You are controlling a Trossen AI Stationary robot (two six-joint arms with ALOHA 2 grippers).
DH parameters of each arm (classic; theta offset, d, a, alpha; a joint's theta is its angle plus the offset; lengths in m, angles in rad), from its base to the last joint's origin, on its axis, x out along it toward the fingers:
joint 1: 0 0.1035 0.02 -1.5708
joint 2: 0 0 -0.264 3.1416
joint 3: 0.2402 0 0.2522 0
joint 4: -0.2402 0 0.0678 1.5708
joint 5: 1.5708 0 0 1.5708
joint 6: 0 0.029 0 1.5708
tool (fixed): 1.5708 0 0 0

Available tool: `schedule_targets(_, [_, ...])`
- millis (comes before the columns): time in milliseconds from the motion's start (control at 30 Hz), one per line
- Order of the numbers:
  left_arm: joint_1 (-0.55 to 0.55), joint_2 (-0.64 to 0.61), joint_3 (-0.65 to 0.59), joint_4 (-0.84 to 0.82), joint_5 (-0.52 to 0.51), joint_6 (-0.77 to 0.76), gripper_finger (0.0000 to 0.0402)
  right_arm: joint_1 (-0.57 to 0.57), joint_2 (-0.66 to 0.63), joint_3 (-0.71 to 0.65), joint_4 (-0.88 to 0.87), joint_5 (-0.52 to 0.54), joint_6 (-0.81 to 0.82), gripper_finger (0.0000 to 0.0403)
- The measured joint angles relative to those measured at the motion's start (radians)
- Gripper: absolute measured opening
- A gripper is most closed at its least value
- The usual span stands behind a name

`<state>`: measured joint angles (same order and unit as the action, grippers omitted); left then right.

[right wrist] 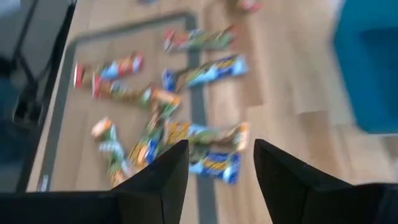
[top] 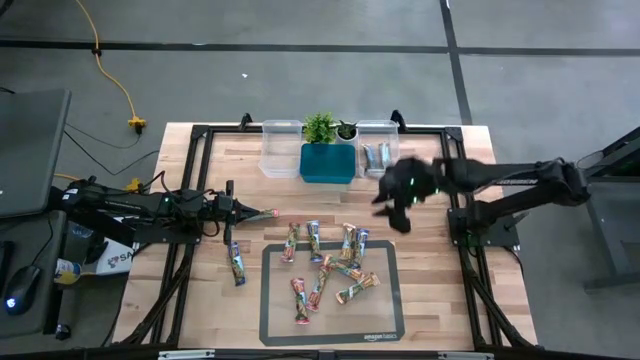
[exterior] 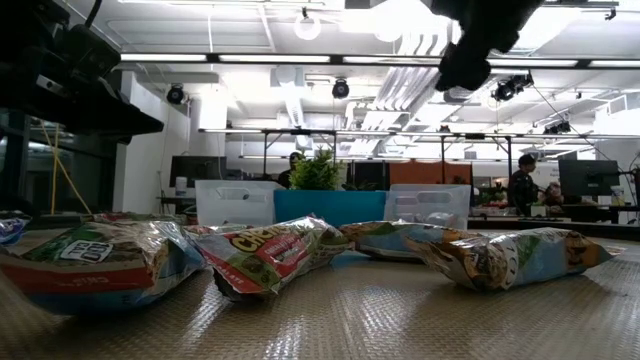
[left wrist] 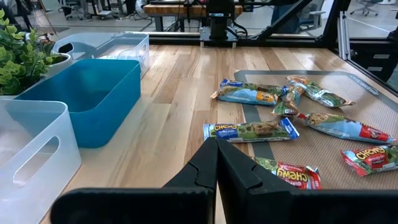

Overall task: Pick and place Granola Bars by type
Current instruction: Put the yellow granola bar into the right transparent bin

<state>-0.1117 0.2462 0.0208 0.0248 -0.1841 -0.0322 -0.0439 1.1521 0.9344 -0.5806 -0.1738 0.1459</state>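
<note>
Right pincer [top: 400, 205], spread and empty, hangs above crowded bars [top: 335, 268]; overlapping wrappers risk a double pick.

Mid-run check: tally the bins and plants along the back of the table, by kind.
Clear bins: 2
Blue bin: 1
Plants: 2
Total: 5

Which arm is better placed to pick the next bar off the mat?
Probably the right. Its end effector is open and empty above the bars on the mat. The left end effector is shut, low over the wood beside the mat.
</note>
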Motion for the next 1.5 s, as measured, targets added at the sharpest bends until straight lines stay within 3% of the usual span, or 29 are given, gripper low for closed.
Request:
schedule_targets(200, [0.0,0.0,0.0,0.0,0.0,0.0,0.0001,0.202,0.102,0.0,0.005,0.114,-0.016,0.0165])
schedule_targets(700, [0.0,0.0,0.0,0.0,0.0,0.0,0.0001,0.464,0.39,0.0,0.134,0.071,0.002,0.0165])
schedule_targets(967, [0.0,0.0,0.0,0.0,0.0,0.0,0.0001,0.519,0.484,0.0,0.191,0.071,-0.083,0.0165])
schedule_targets(1233, [0.0,0.0,0.0,0.0,0.0,0.0,0.0001,0.501,0.505,0.0,0.195,0.114,-0.079,0.0165])
schedule_targets(1500, [0.0,0.0,0.0,0.0,0.0,0.0,0.0001,0.479,0.521,0.0,0.203,0.071,-0.079,0.0179])
